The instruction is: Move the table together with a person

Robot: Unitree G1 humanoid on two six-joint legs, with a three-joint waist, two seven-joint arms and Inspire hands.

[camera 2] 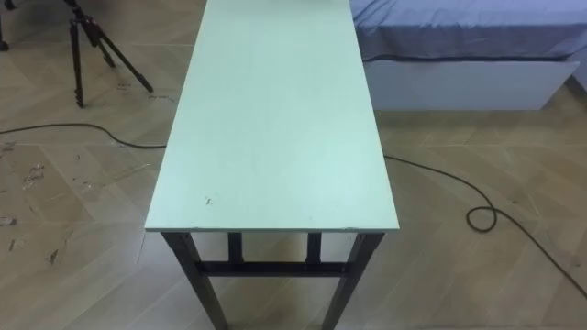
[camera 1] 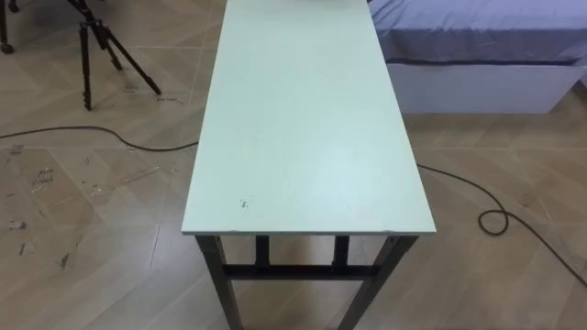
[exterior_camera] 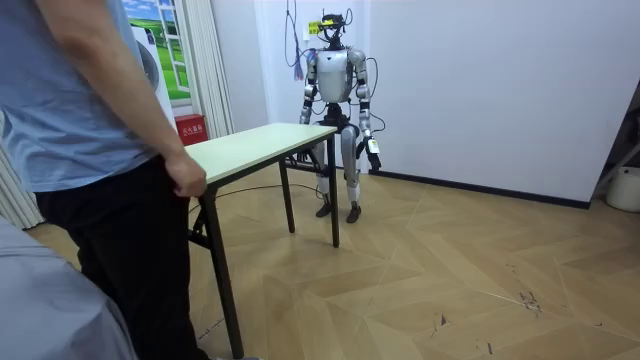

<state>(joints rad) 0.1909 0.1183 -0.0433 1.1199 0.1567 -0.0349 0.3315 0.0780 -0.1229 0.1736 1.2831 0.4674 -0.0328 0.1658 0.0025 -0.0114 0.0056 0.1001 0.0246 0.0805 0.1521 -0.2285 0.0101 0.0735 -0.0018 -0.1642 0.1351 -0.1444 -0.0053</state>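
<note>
The robot's left hand (exterior_camera: 373, 151) hangs low beside its hip on the room view's right, well clear of the table (exterior_camera: 255, 146). At that range I cannot tell whether its fingers are straight or curled.

Reading the room view from the left, a person (exterior_camera: 90, 110) in a blue shirt and dark trousers stands at the table's near end. The person's hand (exterior_camera: 186, 177) sits at the near corner of the top with its fingers curled, seemingly gripping the edge. The pale green top runs from that corner toward the robot on dark legs, and the far legs stand on the wood floor. The robot stands upright at the far end, facing along the table, with a white wall (exterior_camera: 480, 80) behind it.

From the head camera, again left to right, a black tripod (camera 1: 96, 46) stands on the floor, well apart from the table. The table runs lengthwise up the middle, its short edge nearest the robot and its dark frame showing beneath. A bed (camera 1: 477, 41) with a bluish cover on a white base lies to the right, near the table's far corner.
</note>
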